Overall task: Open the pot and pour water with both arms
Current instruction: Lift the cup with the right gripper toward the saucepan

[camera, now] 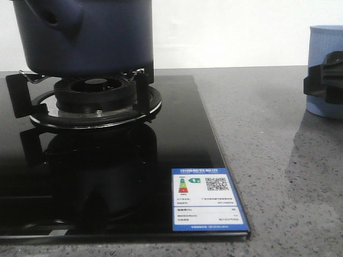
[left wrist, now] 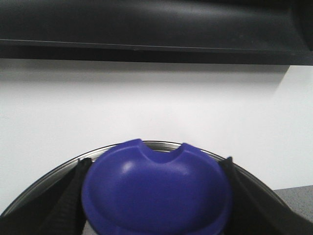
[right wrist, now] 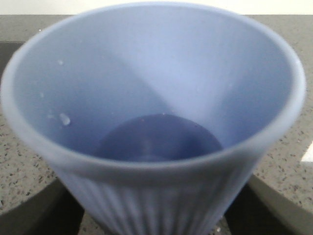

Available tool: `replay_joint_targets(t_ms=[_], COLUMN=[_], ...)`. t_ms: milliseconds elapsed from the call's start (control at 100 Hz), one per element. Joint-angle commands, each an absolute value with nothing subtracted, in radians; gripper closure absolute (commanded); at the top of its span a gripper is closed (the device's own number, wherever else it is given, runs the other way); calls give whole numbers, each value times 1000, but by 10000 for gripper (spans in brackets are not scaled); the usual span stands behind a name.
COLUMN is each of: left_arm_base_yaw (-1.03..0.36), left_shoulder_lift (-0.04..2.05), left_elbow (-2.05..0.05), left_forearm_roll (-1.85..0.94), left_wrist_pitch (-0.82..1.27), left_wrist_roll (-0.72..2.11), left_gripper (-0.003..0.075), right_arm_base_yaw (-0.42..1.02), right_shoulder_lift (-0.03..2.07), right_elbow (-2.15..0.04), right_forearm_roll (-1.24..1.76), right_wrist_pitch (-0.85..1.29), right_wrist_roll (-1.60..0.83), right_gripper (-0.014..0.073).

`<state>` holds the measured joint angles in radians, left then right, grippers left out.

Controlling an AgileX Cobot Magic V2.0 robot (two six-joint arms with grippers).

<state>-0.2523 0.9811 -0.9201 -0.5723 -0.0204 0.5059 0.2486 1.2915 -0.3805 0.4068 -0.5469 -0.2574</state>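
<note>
The pot [camera: 86, 35], dark navy w/ a stubby side socket and round hole, sits on the burner grate [camera: 94, 99] of the black glass stove [camera: 177, 134], top-left in the front view; only its lower body shows, the top is cut off by the frame edge. A blue-and-white energy label [camera: 208, 199] is stuck on the stove's near right corner. To the right lies grey speckled counter [camera: 268, 139]. My right gripper [camera: 324, 80] is at the far right edge, black fingers closed around the pale blue ribbed cup [camera: 326, 53], which stands upright on the counter, well apart from the stove. Right wrist cam looks at a slant into the cup [right wrist: 151, 98]: a few droplets on the inner wall, bottom looks darker, can't tell if there's liquid; my 2 fingers [right wrist: 34, 210] press its ribbed sides. Left wrist cam: my left gripper [left wrist: 156, 196] has a purple-blue knob [left wrist: 156, 191] pinched between both black fingers [left wrist: 63, 205], w/ a metal rim [left wrist: 161, 143] curving behind it, white wall [left wrist: 146, 98] beyond. Left gripper isn't visible in the front view.
</note>
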Motion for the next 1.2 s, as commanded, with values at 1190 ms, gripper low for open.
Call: replay_joint_targets(t_ms=[1190], left_arm_base_yaw=[-248], left_shoulder_lift=[962], left_elbow=[-958], left_forearm_roll=[-563], left_wrist_pitch=[-115], left_wrist_roll=[505], left_gripper=[348], right_arm_base_yaw=[454], right_shoulder_lift=[1232], right_elbow=[-1133], right_forearm_roll=[-177], right_wrist_pitch=[177], right_wrist_roll=[-262], right_gripper=[238])
